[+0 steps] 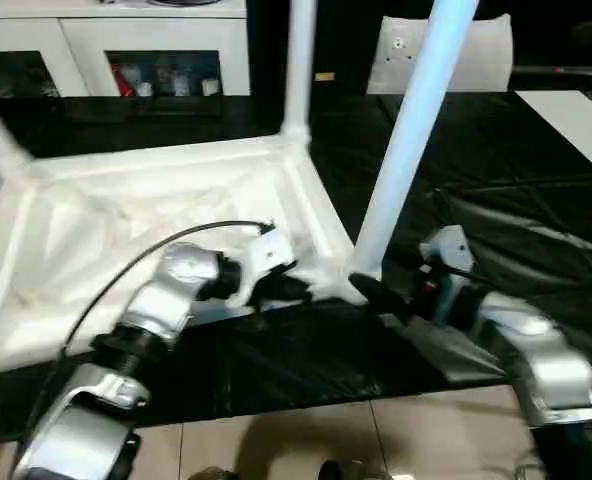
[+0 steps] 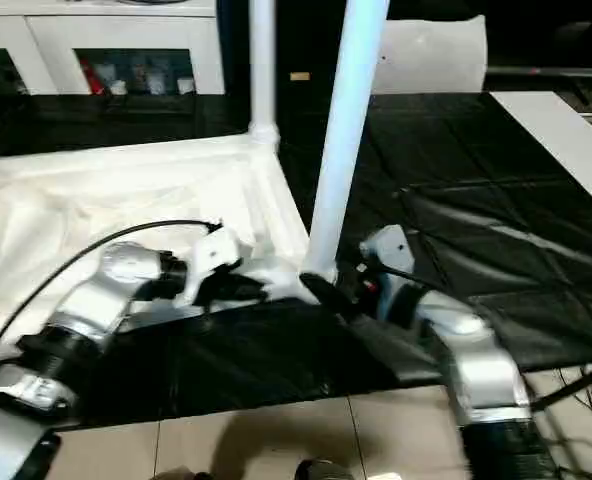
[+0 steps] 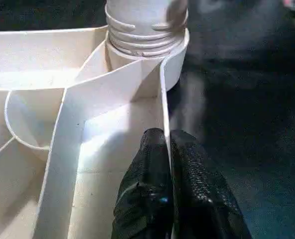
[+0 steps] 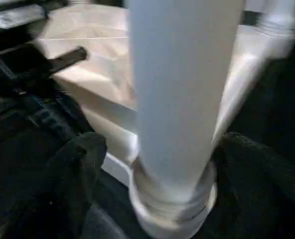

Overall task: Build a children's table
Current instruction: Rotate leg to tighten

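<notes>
While the left fingers point(image 3: 166, 164) clench the table's rim point(image 3: 164, 99), right fingers point(image 4: 77, 164) flank the leg point(image 4: 180, 89), released.

Near leg point(image 1: 413, 130) top cut off; table point(image 1: 126, 220) left end cropped.

No legible text, labels, brand marks, numbers or signs on any surface. Items behind the cabinet point(image 1: 126, 60) glass show coloured patches, too small and blurred to read. Nothing printed is discernible on them.
</notes>
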`<state>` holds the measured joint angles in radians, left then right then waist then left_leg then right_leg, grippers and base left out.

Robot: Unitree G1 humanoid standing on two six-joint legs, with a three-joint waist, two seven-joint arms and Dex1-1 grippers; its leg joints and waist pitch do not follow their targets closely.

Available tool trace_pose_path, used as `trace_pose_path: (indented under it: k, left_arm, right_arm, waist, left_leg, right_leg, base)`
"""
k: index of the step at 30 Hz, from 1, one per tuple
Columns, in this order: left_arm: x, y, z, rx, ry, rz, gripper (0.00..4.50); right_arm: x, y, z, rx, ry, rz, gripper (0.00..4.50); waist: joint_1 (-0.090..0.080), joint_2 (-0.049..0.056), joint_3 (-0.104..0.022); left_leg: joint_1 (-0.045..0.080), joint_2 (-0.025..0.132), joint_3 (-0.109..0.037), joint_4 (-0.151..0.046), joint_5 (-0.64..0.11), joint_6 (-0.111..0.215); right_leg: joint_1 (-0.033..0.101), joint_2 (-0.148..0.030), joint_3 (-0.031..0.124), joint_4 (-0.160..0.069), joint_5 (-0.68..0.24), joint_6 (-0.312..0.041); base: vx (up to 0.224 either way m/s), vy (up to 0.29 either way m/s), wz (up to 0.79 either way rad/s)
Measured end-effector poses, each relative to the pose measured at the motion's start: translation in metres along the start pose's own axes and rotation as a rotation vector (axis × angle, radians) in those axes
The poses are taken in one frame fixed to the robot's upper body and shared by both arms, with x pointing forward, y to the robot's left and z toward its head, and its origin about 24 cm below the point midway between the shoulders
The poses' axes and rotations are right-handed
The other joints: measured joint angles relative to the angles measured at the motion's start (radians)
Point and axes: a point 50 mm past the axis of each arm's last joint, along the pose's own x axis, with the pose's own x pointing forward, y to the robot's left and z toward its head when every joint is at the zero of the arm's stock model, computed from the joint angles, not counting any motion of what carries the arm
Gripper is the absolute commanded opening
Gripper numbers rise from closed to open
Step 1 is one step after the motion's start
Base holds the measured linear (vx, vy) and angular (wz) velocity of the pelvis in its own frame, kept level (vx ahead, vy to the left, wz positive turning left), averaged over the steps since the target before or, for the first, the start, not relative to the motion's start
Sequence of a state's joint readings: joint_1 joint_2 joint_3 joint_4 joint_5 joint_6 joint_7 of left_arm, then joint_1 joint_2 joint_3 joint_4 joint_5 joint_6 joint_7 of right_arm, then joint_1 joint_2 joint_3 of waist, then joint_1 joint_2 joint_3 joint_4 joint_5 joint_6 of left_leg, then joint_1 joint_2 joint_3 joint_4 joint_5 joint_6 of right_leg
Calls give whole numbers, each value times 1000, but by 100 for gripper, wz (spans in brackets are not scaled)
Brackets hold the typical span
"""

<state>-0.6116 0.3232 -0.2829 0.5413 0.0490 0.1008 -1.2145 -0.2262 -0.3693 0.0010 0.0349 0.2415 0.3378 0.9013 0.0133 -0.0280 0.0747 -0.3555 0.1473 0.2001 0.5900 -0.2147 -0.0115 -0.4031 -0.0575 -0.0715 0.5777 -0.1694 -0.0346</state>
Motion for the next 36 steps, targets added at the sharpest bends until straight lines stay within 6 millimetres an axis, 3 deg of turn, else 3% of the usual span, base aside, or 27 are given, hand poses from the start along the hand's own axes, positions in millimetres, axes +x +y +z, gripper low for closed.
trace_pose_path:
  k: [4,9,24,32,36]
  left_arm:
    - [-7,-4,-4,41,23,-100,0]
    - [-17,-3,-7,84,59,-178,0]
    - [-15,-9,-1,157,84,-351,0]
    - [-14,-9,0,166,88,-360,0]
    - [-14,-9,0,165,88,-360,0]
  right_arm:
    - [-10,1,2,-77,65,150,415]
    - [-15,0,3,-126,124,303,415]
    - [-5,6,3,-104,155,543,281]
    - [-2,9,4,-101,160,580,209]
    - [-2,9,4,-95,160,581,202]
  waist:
    - [21,-2,1]
    - [23,-6,3]
    - [72,-16,9]
    - [75,-17,9]
    - [74,-17,9]
  left_leg:
    - [-1,-1,1,2,0,0]
    - [0,-1,1,2,0,0]
    - [-1,0,2,3,0,1]
    - [-1,0,2,4,0,1]
    - [-1,0,2,4,0,1]
  right_leg:
    - [0,-1,1,0,0,-1]
    - [1,-1,0,0,1,-2]
    - [0,-2,0,1,1,-2]
    - [0,-2,0,2,1,-2]
    - [0,-2,0,2,1,-2]
  base:
    - [0,0,0]
    - [0,0,0]
    - [0,0,0]
    - [0,0,0]
    - [0,0,0]
